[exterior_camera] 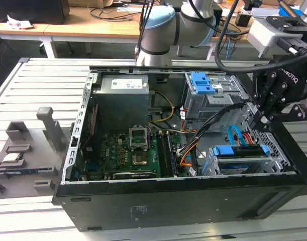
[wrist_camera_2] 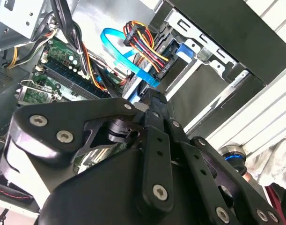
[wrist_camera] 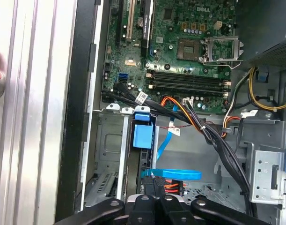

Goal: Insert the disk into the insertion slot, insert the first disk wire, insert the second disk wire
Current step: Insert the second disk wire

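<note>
The gripper (exterior_camera: 261,119) hangs at the computer case's edge on the exterior view's right, its fingers pressed together with no gap showing in the first wrist view (wrist_camera: 153,196); whether they pinch anything at the tips I cannot tell, since the tips are hidden among the cables. Just below the fingertips sits the disk (exterior_camera: 242,161), its blue bracket (exterior_camera: 241,150) seated in the insertion slot (exterior_camera: 274,155), the drive's body largely covered by the bay's perforated wall. A light-blue data cable (wrist_camera: 173,174) loops right in front of the fingers, and a bundle of red, yellow and black power wires (wrist_camera_2: 143,49) runs into a black connector at the disk's back edge. Beyond the gripper lies the green motherboard (wrist_camera: 180,51). The taller grey cage with blue latch (exterior_camera: 202,83) stands near it. Room is tight: case wall (wrist_camera: 82,117) close beside the fingers, cables crowding the other side.
</note>
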You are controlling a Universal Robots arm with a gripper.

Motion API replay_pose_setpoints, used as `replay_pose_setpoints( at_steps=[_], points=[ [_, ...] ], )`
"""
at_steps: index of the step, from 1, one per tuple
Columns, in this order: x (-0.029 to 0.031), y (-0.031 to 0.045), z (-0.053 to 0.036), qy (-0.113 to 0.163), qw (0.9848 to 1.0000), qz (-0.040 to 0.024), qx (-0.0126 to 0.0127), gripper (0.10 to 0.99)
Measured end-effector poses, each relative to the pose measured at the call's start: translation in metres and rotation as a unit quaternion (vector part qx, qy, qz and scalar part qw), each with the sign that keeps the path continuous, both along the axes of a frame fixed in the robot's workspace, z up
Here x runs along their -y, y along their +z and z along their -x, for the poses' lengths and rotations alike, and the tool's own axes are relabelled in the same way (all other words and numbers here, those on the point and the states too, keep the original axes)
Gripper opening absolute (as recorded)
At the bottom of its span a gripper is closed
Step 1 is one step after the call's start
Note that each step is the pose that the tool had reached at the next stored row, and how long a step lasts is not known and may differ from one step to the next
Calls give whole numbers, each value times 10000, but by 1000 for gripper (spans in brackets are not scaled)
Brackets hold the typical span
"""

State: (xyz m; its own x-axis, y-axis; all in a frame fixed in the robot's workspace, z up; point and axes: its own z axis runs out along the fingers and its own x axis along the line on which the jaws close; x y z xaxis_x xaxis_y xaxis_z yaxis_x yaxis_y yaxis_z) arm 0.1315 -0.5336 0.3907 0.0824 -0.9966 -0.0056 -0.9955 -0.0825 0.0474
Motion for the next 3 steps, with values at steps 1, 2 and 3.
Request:
replay_pose_setpoints(
  at_steps=[1, 2, 3],
  points=[
    [0, 1, 0, 0, 10000, 1, 0, 106],
    [0, 1, 0, 0, 10000, 0, 0, 106],
    [0, 2, 0, 0, 10000, 0, 0, 106]
  ],
)
